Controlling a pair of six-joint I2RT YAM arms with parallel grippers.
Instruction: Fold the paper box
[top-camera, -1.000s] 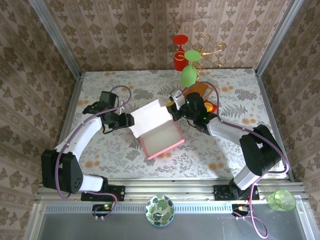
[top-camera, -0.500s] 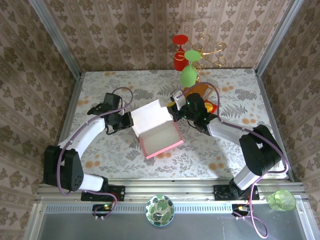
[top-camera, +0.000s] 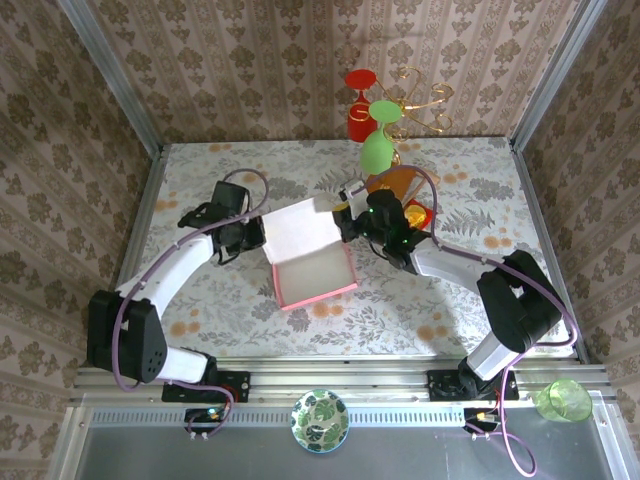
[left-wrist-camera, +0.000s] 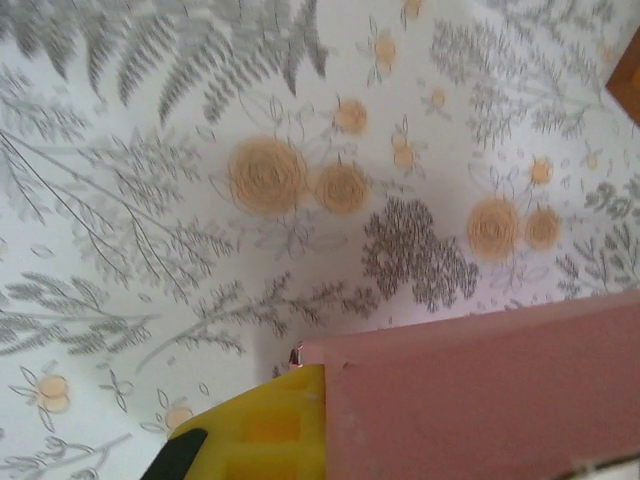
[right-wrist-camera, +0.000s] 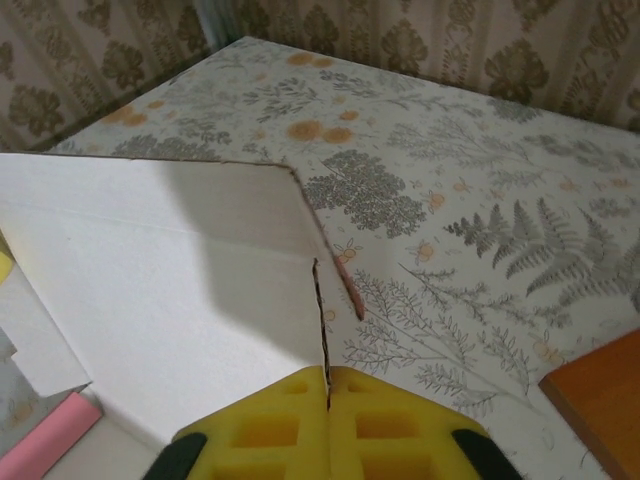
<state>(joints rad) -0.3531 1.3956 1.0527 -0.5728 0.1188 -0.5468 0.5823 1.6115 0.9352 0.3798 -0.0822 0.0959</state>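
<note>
Since a second ago, left claw (top-camera: 256, 236) has closed on the left edge of the lid of the paper box (top-camera: 314, 272). Right claw (top-camera: 346, 222) pinches its raised white lid. Box, mid-table (top-camera: 230, 300), slid slightly leftward. Both sides secured; lid folding judged ready.

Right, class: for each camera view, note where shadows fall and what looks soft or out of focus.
Top external: even light, sharp, only faint shadows round the paper box. Left wrist: the pink lid and yellow finger pad look soft, a pale shadow on the tablecloth beside them. Right wrist: a grey shadow crosses the white flap; the wallpaper behind is slightly blurred.
</note>
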